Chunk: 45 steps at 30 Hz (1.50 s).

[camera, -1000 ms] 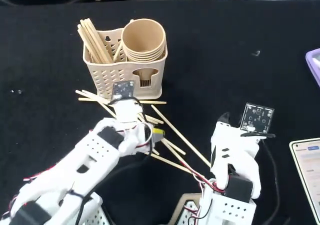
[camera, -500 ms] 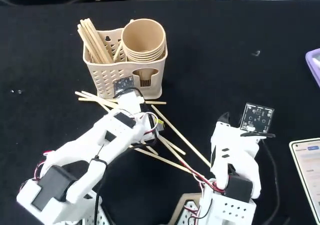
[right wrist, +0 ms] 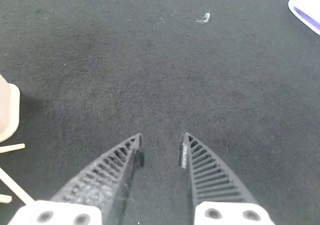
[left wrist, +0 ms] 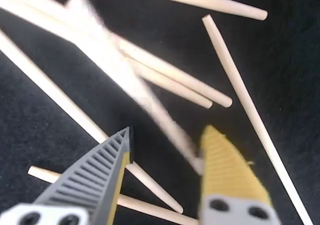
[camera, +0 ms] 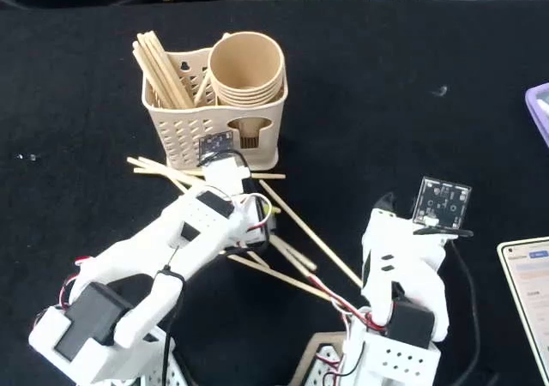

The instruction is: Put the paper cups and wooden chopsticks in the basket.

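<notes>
Overhead, two robot arms work at a black bench (camera: 412, 77) with a basket (camera: 184, 133).
High view: the basket holds stacked paper cups (camera: 246, 64) and upright chopsticks (camera: 163, 69); loose chopsticks (camera: 313, 232) lie scattered just in front. Left wrist view: the left gripper (left wrist: 168, 130) is spread apart over the loose chopsticks, one stick between its jaws. Right wrist view: the right gripper (right wrist: 161, 139) is released, above the bench.

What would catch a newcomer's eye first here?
The beige basket at the table's far left, with stacked paper cups and a bundle of chopsticks inside. Then the loose chopsticks scattered between it and the arms, with the left tool open low over them.
</notes>
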Each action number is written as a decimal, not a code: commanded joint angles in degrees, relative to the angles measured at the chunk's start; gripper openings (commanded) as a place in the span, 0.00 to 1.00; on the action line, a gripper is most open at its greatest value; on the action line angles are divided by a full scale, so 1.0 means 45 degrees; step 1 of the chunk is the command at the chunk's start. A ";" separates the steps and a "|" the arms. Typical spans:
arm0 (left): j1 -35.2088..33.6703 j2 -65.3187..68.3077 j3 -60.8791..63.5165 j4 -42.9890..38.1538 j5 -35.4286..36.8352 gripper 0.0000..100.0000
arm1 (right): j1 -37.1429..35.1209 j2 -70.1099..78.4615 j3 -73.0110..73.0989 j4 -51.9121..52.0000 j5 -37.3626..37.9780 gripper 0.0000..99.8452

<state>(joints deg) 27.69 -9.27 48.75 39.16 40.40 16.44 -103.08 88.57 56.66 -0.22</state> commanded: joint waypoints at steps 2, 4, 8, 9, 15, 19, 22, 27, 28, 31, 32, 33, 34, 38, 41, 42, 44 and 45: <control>-0.0166 0.0059 0.0244 0.0117 -0.0215 0.13 | 0.0176 -0.1221 -0.0459 -0.0234 0.0020 0.12; -0.0205 0.0059 0.0303 -0.0176 -0.0215 0.11 | 0.0176 -0.1221 -0.0459 -0.0234 0.0020 0.12; -0.0225 0.0059 0.0361 -0.0742 -0.0195 0.07 | 0.0176 -0.1221 -0.0459 -0.0234 0.0020 0.12; -0.0225 0.0059 0.0342 -0.0762 -0.0195 0.06 | 0.0176 -0.1221 -0.0459 -0.0234 0.0020 0.12; -0.0225 0.0039 0.0361 -0.0703 -0.0195 0.03 | 0.0176 -0.1221 -0.0459 -0.0234 0.0020 0.12; -0.0186 -0.0078 0.0361 -0.0703 -0.0195 0.03 | 0.0176 -0.1221 -0.0459 -0.0234 0.0020 0.12; -0.0107 -0.0078 0.0361 -0.0762 -0.0195 0.03 | 0.0176 -0.1221 -0.0459 -0.0234 0.0020 0.12; -0.0225 -0.0098 0.0381 -0.0684 -0.0195 0.03 | 0.0176 -0.1221 -0.0459 -0.0234 0.0020 0.12; -0.0225 -0.0098 0.0381 -0.0684 -0.0176 0.03 | 0.0176 -0.1221 -0.0459 -0.0234 0.0020 0.12; -0.0107 -0.0098 0.0381 -0.0684 0.0488 0.03 | 0.0176 -0.1221 -0.0459 -0.0234 0.0020 0.12; -0.0088 -0.0098 0.0381 -0.0684 0.0801 0.03 | 0.0176 -0.1221 -0.0459 -0.0234 0.0020 0.12; -0.0088 -0.0098 0.0381 -0.0684 0.1055 0.03 | 0.0176 -0.1221 -0.0459 -0.0234 0.0020 0.12; -0.0088 -0.0098 0.0381 -0.0684 0.1211 0.03 | 0.0176 -0.1221 -0.0459 -0.0234 0.0020 0.12; -0.0088 -0.0098 0.0381 -0.0684 0.1426 0.03 | 0.0176 -0.1221 -0.0459 -0.0234 0.0020 0.12; -0.0088 -0.0098 0.0381 -0.0684 0.1446 0.03 | 0.0176 -0.1221 -0.0459 -0.0234 0.0020 0.12; -0.0088 -0.0098 0.0381 -0.0684 0.1446 0.03 | 0.0176 -0.1221 -0.0459 -0.0234 0.0020 0.12; -0.0088 -0.0098 0.0361 -0.0684 0.1602 0.03 | 0.0176 -0.1221 -0.0459 -0.0234 0.0020 0.12; -0.0088 -0.0098 0.0342 -0.0684 0.1934 0.03 | 0.0176 -0.1221 -0.0459 -0.0234 0.0020 0.12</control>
<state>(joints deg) 27.60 -9.54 49.89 36.18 47.08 16.44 -103.08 88.57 56.66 -0.22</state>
